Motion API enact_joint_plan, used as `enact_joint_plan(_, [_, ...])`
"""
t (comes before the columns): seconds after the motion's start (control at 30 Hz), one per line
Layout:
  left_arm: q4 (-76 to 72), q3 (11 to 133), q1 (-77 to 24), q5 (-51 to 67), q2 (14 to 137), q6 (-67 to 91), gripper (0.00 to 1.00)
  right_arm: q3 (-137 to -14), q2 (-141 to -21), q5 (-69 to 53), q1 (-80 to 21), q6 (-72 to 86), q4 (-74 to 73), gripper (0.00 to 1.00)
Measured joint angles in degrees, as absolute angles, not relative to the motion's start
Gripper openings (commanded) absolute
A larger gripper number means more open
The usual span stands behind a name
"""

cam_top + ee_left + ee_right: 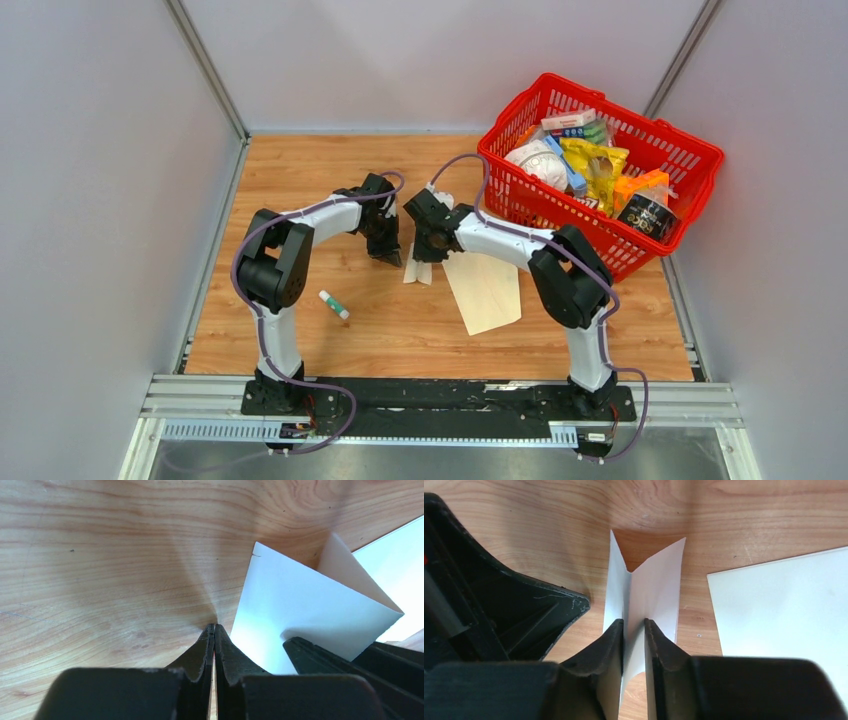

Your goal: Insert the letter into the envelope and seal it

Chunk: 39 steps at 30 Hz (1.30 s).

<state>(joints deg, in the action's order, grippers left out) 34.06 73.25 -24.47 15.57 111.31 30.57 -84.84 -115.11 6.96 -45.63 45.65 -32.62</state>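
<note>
White arms [330, 215], black joints [275, 265] — purple cables [461, 157].

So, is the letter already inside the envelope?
No, the letter stands folded between the fingers of the right pincer, apart from the envelope lying flat on the table.

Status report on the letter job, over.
Left fingers shut, empty. Right fingers pinching the folded letter, standing on edge. Envelope flat beside it, letter not in. Nothing between them.

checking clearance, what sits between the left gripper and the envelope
The letter, standing on edge in the right gripper, sits between the left gripper and the envelope, seen in top and left wrist views.
</note>
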Motion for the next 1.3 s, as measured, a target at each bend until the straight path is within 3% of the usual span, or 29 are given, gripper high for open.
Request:
enact_joint_plan(0.1, [34.2,73.3,-24.5,15.8,111.2,30.5,0.15,-85.5,-115.1,6.9,-45.6,45.6,-32.7,0.01])
enact_joint_plan(0.3, [35.6,73.3,-23.2,17.5,107.0,30.4,0.35,-85.5,-114.1,6.6,-45.6,45.4,-32.7,0.0])
enact_joint_plan(0.47, [32.8,71.4,-17.6,26.6,97.4,31.1,0.51,-80.5,-106.8,1.1,-44.2,44.9,-29.5,0.0])
enact_joint_plan(0.8, [23.2,63.1,-11.6,43.1,83.1,38.4,0.58,-73.5,-91.2,-15.8,-36.1,47.9,-15.6,0.0])
enact_joint_plan(1.3, [16.4,61.2,-11.6,51.3,80.0,44.0,0.62,-70.7,-90.5,-28.7,-35.9,56.6,-2.4,0.0])
